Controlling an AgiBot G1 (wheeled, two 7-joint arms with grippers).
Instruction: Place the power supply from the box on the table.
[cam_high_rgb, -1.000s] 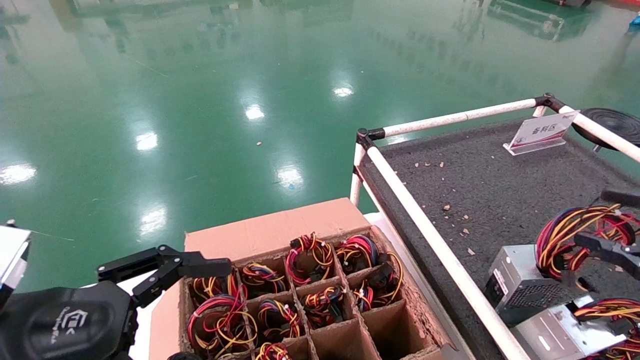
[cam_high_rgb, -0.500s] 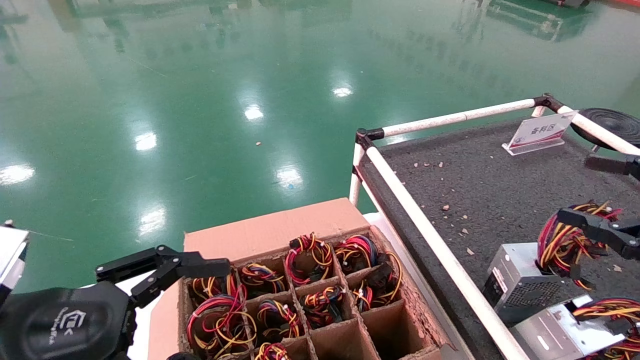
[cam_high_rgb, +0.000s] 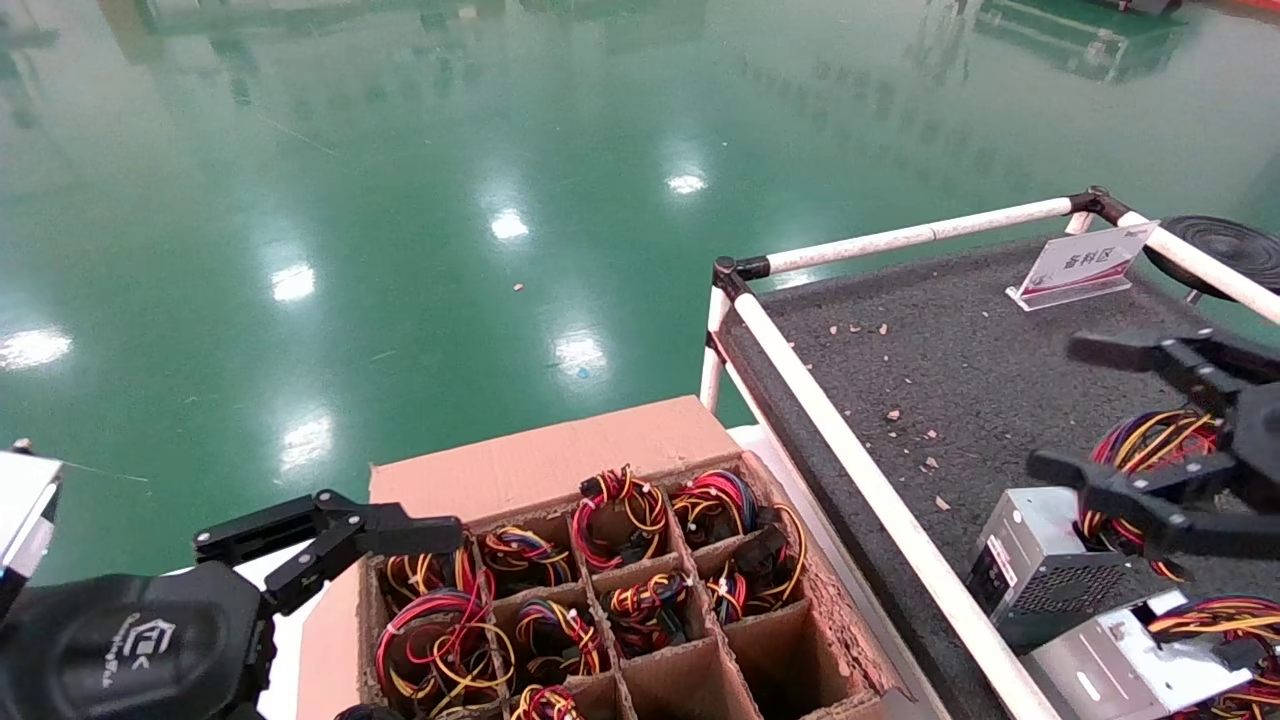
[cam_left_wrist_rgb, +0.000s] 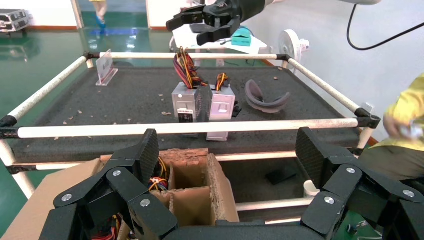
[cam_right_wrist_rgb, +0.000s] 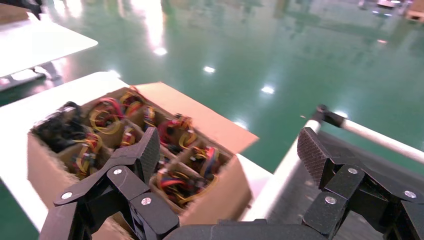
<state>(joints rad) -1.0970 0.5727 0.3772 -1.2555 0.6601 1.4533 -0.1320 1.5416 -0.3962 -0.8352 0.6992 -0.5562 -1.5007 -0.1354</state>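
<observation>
- Above the table (cam_high_rgb: 960, 330), over its right part in the head view, the right gripper (cam_high_rgb: 1085, 405) is seen with its fingers spread wide and nothing held between them.
- Just beneath that gripper, a grey power supply (cam_high_rgb: 1030, 565) is found resting on the table's dark speckled top, its bundle of red, yellow and black wires (cam_high_rgb: 1150, 450) rising below the open fingers without being touched by them.
- A second power supply (cam_high_rgb: 1120, 675) is seen lying against the first one, nearer the robot.
- Left of the table, just beside its white rail (cam_high_rgb: 880, 500), the box (cam_high_rgb: 560, 455) is placed with its flap folded outward; several of its divider cells are filled with wire bundles, while the cells at the near right corner are shown empty.
- At the box's left edge the left gripper (cam_high_rgb: 330, 545) is parked, its fingers held apart and empty.
- Toward the table's far corner a small sign holder (cam_high_rgb: 1080, 265) is stood, and scattered cardboard crumbs (cam_high_rgb: 905, 415) are seen on the top.
</observation>
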